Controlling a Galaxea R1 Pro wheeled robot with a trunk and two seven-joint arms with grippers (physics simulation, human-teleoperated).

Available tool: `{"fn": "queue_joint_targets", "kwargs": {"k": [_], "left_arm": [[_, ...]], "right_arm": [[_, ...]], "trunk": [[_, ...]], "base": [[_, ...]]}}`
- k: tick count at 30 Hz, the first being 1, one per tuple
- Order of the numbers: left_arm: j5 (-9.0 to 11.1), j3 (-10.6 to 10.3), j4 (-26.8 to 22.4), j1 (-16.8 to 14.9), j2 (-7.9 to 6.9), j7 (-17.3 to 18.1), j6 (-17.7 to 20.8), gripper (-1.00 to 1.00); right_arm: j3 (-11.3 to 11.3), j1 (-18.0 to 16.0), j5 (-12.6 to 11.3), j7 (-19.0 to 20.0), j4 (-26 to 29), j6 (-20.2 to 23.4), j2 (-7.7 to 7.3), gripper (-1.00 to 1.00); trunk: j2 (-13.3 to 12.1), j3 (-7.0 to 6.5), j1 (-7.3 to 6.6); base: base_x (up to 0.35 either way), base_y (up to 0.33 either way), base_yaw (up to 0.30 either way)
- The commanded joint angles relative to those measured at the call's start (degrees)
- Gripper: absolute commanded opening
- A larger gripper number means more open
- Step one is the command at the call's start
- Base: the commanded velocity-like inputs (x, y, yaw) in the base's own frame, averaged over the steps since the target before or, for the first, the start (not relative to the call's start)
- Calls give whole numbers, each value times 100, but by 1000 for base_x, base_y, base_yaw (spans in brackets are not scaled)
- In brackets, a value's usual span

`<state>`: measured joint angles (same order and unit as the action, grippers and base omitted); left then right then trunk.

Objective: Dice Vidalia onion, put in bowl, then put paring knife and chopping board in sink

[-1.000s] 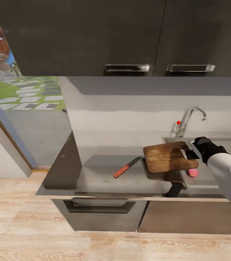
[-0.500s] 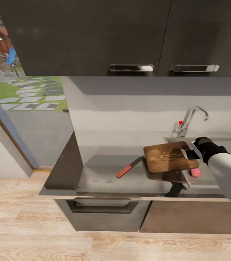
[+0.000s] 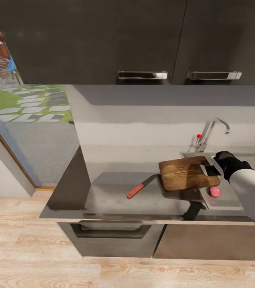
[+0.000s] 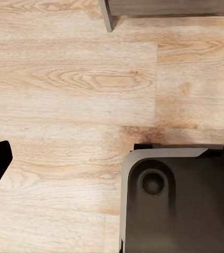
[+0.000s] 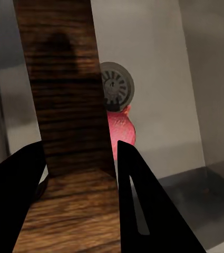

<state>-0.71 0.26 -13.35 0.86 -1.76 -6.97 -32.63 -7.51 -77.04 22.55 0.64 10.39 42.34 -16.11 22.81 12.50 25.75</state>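
My right gripper (image 3: 206, 170) is shut on the right end of the chopping board (image 3: 185, 173), holding it raised and about level over the sink's left edge. In the right wrist view the board (image 5: 64, 79) runs between the two dark fingers (image 5: 143, 205) of that gripper (image 5: 80, 200). The pink Vidalia onion (image 3: 214, 192) lies in the sink (image 3: 231, 202), beside the drain (image 5: 116, 87) and partly behind the board. The red-handled paring knife (image 3: 139, 187) lies on the countertop (image 3: 107, 198), its blade tip under the board's left end. My left gripper (image 4: 112, 158) hangs open over the floor. The bowl is out of view.
A chrome tap (image 3: 209, 134) with a red dot stands behind the sink. Dark wall cabinets (image 3: 143, 40) hang above the counter. Left of the counter a glass door shows a garden. Wooden floor (image 4: 69, 84) and my dark base (image 4: 180, 205) lie below the left arm.
The view has shifted slightly. The board stays gripped in about the same place, and a bit more of the onion shows below its right corner.
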Motion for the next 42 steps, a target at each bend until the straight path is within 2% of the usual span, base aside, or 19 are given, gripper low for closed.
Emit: {"fn": "queue_joint_targets", "kwargs": {"k": [1,6,14,28,42], "left_arm": [[-9,1,-10,2,0,-15,-6,100],[-7,1,-10,2,0,-15,-6,100],[-6,3,-10,2,0,-15,-6,100],[-8,2,-10,2,0,-15,-6,100],[-9,1,-10,2,0,-15,-6,100]], "right_arm": [[-49,-4,39,7,7,20,6,-100],[-49,-4,39,-3,2,20,4,-100],[-41,-4,39,-277,-18,-1,19,-100],[-42,-4,39,-292,-90,-8,12,-100],[-49,-4,39,-541,-496,-393,3,-100]], "trunk": [[10,10,3],[10,10,3],[10,10,3],[10,10,3],[10,10,3]], "base": [[7,-6,0],[2,-2,0],[22,25,0],[11,11,0],[0,0,0]]}}
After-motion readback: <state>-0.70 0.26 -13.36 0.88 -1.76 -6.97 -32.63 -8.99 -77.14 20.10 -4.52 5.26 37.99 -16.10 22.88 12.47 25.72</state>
